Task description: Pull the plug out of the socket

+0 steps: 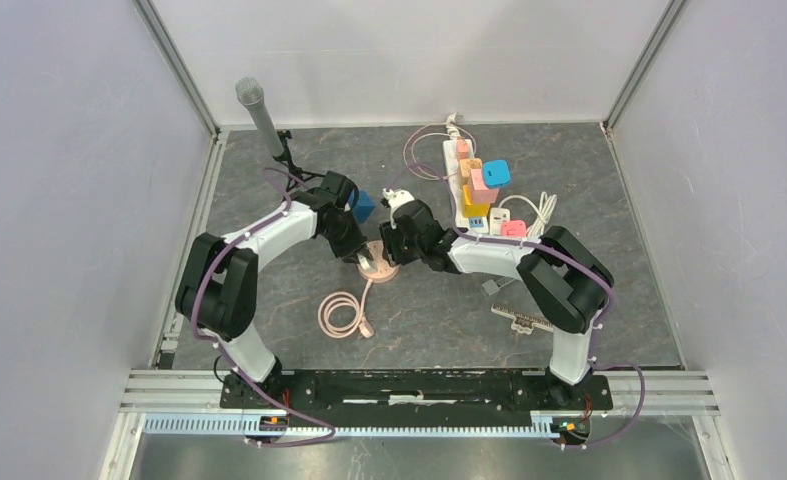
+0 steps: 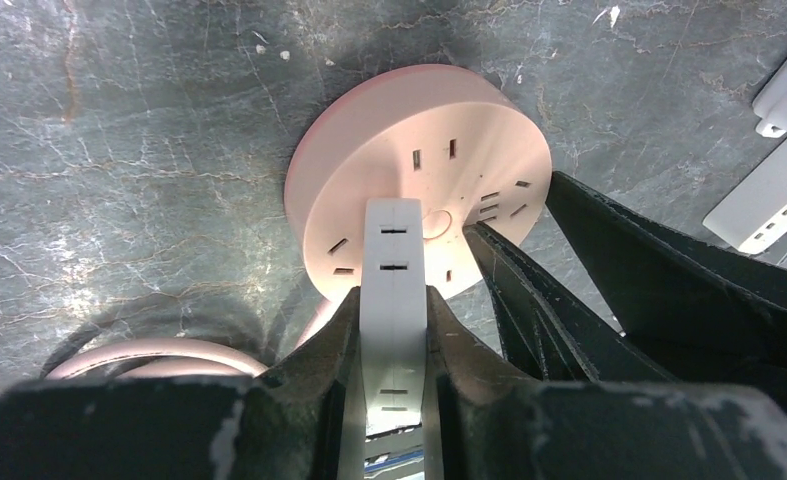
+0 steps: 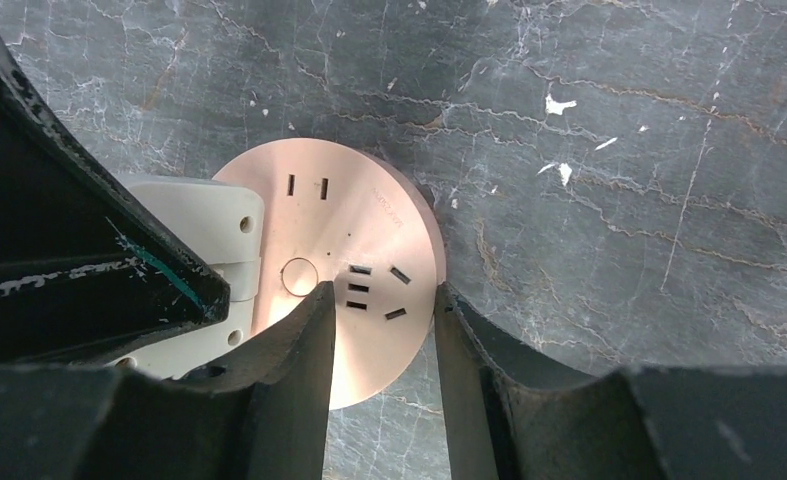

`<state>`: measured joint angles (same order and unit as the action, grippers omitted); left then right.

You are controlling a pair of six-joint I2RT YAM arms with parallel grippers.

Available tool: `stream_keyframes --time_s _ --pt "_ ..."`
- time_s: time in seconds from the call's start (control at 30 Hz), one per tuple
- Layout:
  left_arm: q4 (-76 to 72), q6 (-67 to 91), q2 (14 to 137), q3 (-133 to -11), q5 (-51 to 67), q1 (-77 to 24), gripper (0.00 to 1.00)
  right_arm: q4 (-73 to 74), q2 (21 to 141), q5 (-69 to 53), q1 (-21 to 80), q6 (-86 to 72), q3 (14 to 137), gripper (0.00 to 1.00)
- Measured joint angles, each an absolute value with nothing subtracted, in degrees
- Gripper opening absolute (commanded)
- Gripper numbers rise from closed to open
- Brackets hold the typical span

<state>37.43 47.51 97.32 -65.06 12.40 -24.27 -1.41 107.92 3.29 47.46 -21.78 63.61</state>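
Note:
A round pink socket (image 1: 378,266) lies flat on the grey table; it also shows in the left wrist view (image 2: 419,165) and the right wrist view (image 3: 369,225). A white plug (image 2: 393,290) stands on its face, seen also in the right wrist view (image 3: 199,250). My left gripper (image 2: 393,330) is shut on the white plug, one finger on each side. My right gripper (image 3: 381,335) is open just above the socket's other side, one finger over its face and one at its rim. Both grippers meet over the socket in the top view.
The socket's pink cable (image 1: 343,315) coils toward the near side. A white power strip (image 1: 467,185) with several coloured plugs lies at the back right, and a blue block (image 1: 362,206) sits behind the left gripper. A grey microphone (image 1: 260,116) stands back left.

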Motion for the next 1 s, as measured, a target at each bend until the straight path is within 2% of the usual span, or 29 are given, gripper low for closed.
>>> stream_keyframes --time_s 0.5,1.0 --pt "44.6 43.4 97.9 -71.3 9.3 -25.0 0.02 -6.1 107.2 3.0 47.4 -22.7 61.4 0.40" --pt "41.8 43.5 98.1 -68.1 9.1 -25.1 0.02 -7.6 108.2 -1.3 47.1 -20.3 60.9 0.46"
